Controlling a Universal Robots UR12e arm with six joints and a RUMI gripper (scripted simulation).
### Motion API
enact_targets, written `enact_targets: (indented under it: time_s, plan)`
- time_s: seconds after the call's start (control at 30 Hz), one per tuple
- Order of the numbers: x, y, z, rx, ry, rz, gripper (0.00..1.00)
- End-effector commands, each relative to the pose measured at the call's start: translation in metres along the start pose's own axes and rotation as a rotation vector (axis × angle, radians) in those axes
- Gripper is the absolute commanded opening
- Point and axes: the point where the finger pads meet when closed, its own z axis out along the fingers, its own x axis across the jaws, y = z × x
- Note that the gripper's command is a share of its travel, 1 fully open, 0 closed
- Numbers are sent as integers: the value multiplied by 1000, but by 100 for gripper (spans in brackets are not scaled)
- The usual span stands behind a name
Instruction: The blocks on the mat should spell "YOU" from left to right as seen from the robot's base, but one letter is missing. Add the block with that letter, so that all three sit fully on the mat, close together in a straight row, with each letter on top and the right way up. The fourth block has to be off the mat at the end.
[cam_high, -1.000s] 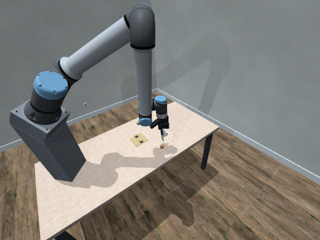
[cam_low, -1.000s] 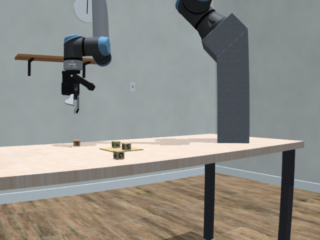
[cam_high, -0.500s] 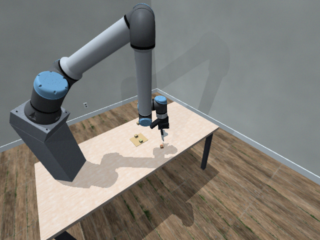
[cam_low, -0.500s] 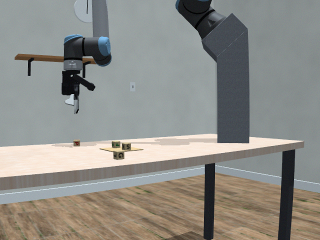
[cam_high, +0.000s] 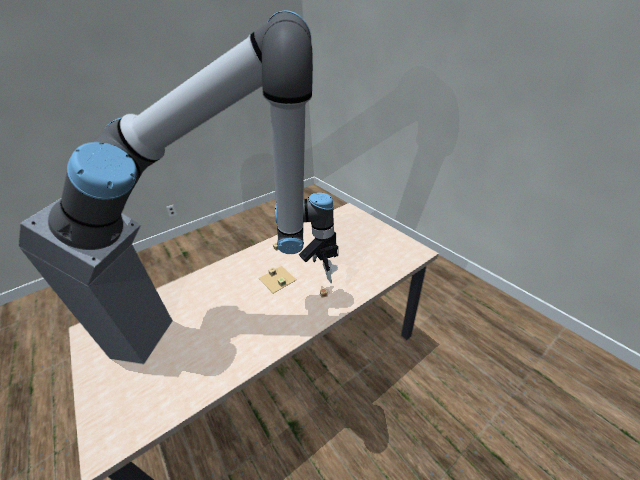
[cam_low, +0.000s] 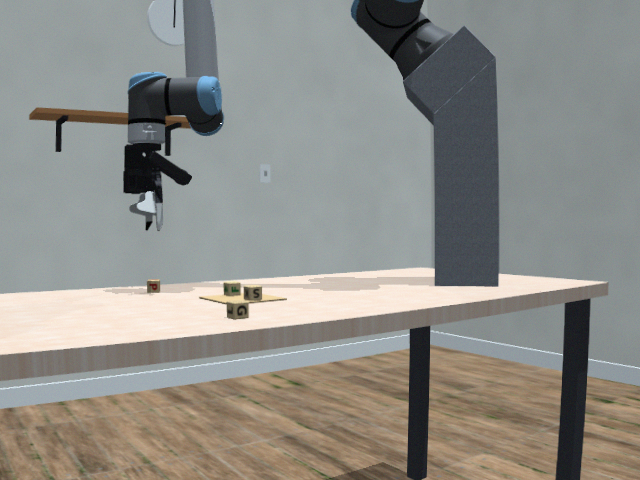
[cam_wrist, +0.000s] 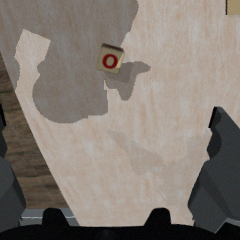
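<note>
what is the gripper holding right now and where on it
Nothing is held. The gripper hangs open high above the table, and the block with the red O lies below it, untouched.

My gripper (cam_high: 327, 268) hangs open above table (cam_high: 217, 330); two blocks on mat (cam_high: 268, 283), one block (cam_high: 323, 291) apart.
</note>
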Motion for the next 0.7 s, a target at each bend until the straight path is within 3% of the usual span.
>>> enact_targets:
  time_s: [0.0,0.67]
  plan:
    - [0,0,3,-3,1,-104,100]
    - [-2,-1,19,-3,0,-616,100]
